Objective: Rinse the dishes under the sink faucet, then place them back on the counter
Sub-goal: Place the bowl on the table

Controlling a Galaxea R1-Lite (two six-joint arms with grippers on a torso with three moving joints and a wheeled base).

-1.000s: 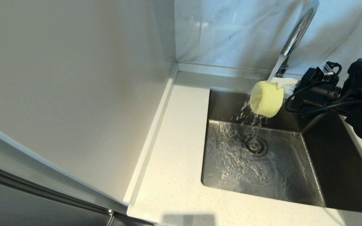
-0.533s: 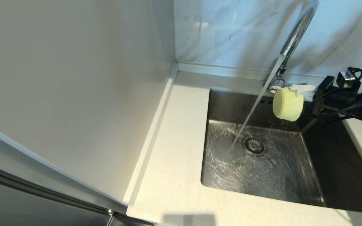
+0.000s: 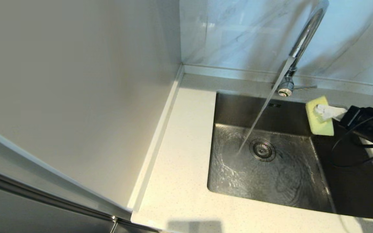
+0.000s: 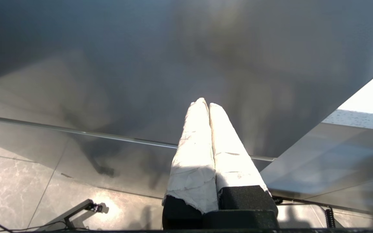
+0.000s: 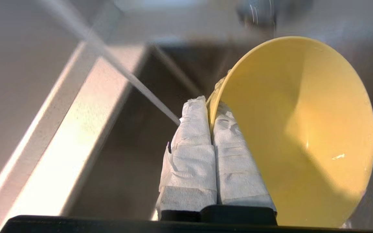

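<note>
I've pulled the bowl (image 3: 318, 117) out of the stream toward 3 o'clock; right gripper (image 5: 209, 121) pinching its rim. Rinse looks done, counter (image 3: 180, 181) next.

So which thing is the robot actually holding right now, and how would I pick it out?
Start at the steel sink with water running from the chrome faucet. At the sink's far right corner, the right gripper pinches the rim of a small pale-yellow bowl, tipped on its side clear of the stream. It is the only yellow thing there.
</note>
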